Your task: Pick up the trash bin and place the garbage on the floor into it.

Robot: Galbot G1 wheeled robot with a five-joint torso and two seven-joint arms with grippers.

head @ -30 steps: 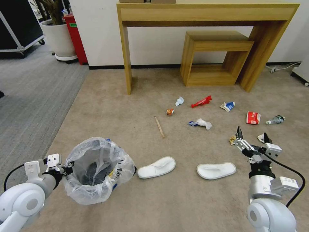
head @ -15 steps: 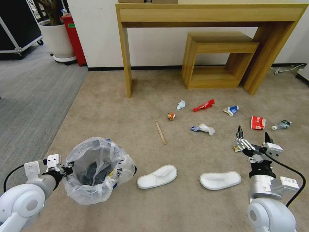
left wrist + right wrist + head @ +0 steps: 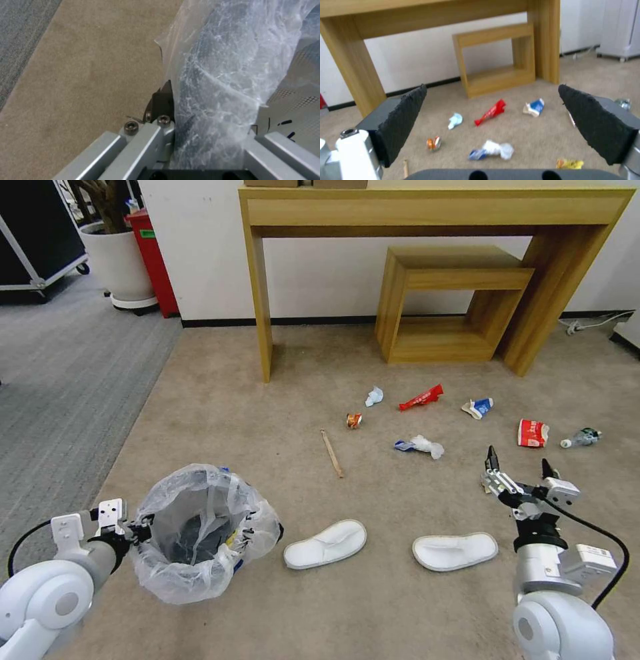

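The trash bin (image 3: 200, 533), a small round bin lined with a translucent white bag (image 3: 226, 82) marked with black writing, was held at its rim by the left gripper (image 3: 137, 530), whose jaws were clamped over the bin wall and liner, one jaw outside and one inside. The bin was positioned at the lower left, over the beige floor (image 3: 220, 407). The right gripper (image 3: 519, 470) was held above the floor with its jaws spread wide and nothing between them; a yellow wrapper (image 3: 569, 163) lay just below it. Ahead of the jaws were scattered a red wrapper (image 3: 421, 397), a blue-white carton (image 3: 477, 407), a white tissue (image 3: 374, 396), a wooden stick (image 3: 331, 453) and a clear bottle (image 3: 581, 437). Two white slippers (image 3: 325, 544) lay between the two grippers.
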